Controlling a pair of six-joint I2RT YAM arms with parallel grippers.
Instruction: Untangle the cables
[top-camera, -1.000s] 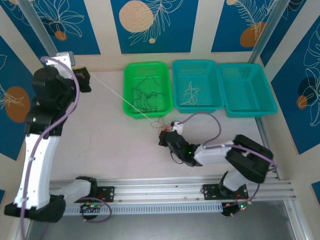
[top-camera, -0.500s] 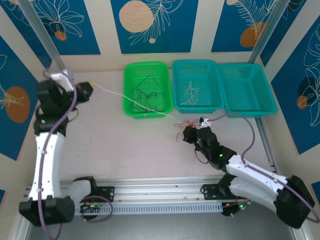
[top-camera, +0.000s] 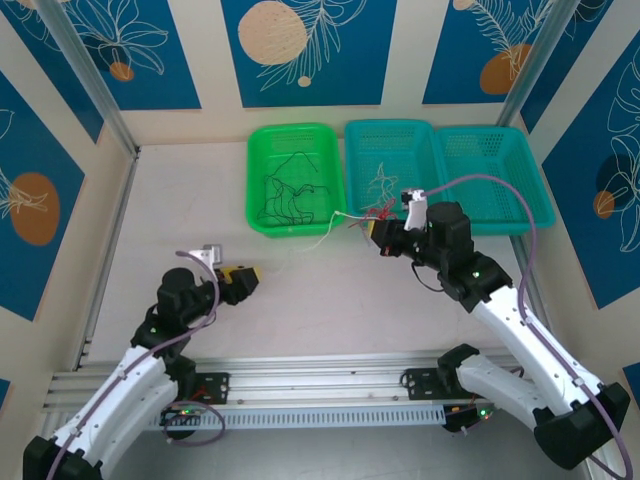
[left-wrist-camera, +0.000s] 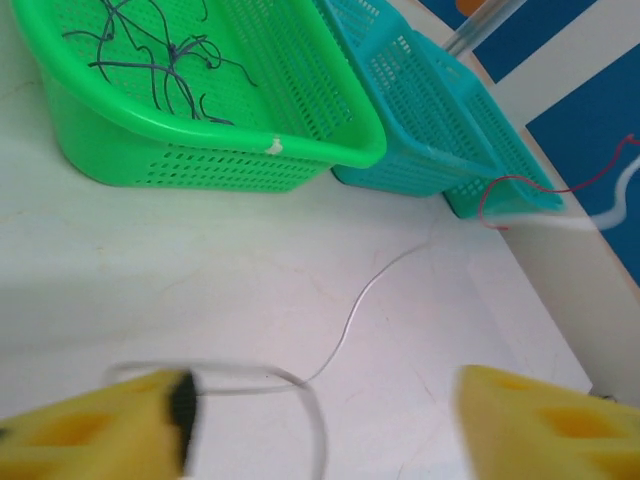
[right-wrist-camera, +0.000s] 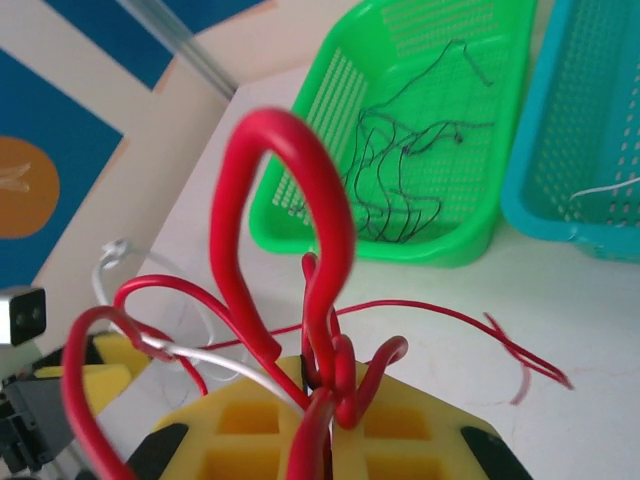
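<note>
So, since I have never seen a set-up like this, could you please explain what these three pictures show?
These are two robot arms bolted to the near edge of a table. One picture looks down from above and behind them. The other two come from a camera on each wrist. Each arm ends in a two-finger end effector with yellow pads. The left end effector stands open well above the table, with a thin white wire lying in front of it. The right end effector is shut on a bunch of red wires. At the back stand a green basket holding black wires, a teal basket beside it holding whitish wires, and a second teal basket.
</note>
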